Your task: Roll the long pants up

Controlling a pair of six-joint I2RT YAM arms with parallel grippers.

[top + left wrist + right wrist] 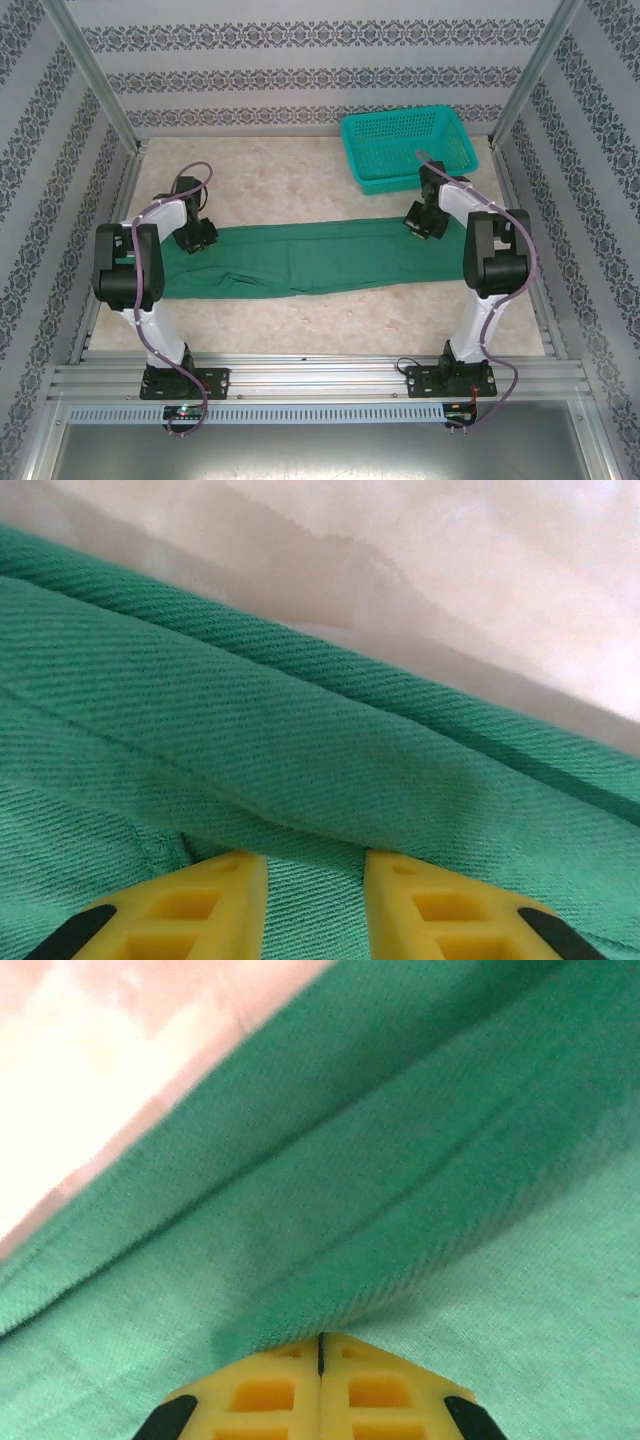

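Checking in from the remote station. The long pants (pixel 320 258) are lying flat in a long band running left to right across the middle of the table (pixel 300 190), with the teal basket (pixel 352 150) off at the far right. My left gripper (pixel 315 865) is down on the far edge of the left end. Its fingers are parted a little and there's green cloth in the gap. The right gripper (pixel 320 1338) is at the right end with its tips closed together against a raised fold. Can't tell if any cloth is actually caught.
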